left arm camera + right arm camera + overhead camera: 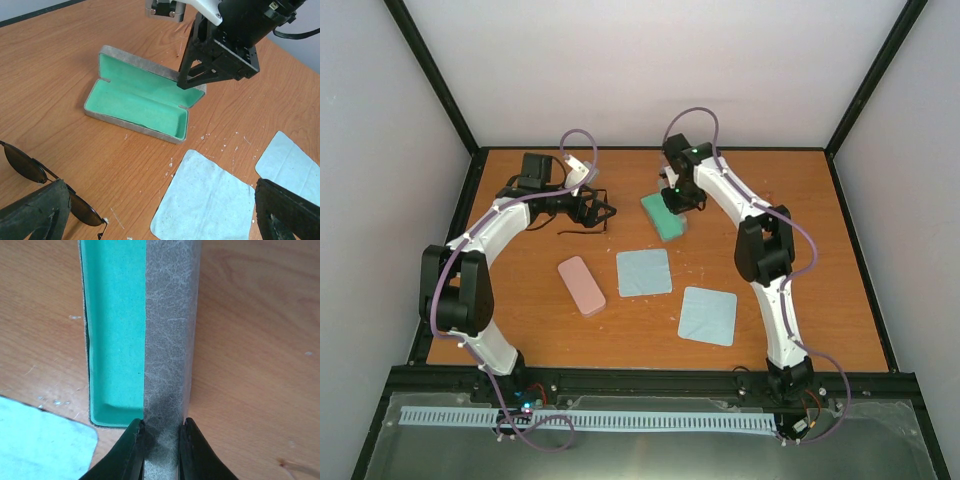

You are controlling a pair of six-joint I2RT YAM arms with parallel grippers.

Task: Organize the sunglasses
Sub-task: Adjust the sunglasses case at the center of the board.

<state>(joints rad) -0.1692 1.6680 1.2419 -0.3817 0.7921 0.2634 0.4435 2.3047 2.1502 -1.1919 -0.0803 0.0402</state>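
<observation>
Dark black sunglasses (582,218) (35,170) lie on the table at the back left. My left gripper (596,210) (160,205) hovers well above them, open wide, with the lenses next to its left finger (35,212). A grey case (667,216) (136,100) with green lining lies open at the back middle. My right gripper (677,199) (161,432) is shut on the case's raised grey lid (167,340), one finger on each face. The green tray (112,330) holds nothing.
A pink case (582,285) lies shut at the front left. Two pale blue cloths (644,272) (708,315) lie flat in the middle. White crumbs dot the wood by the grey case.
</observation>
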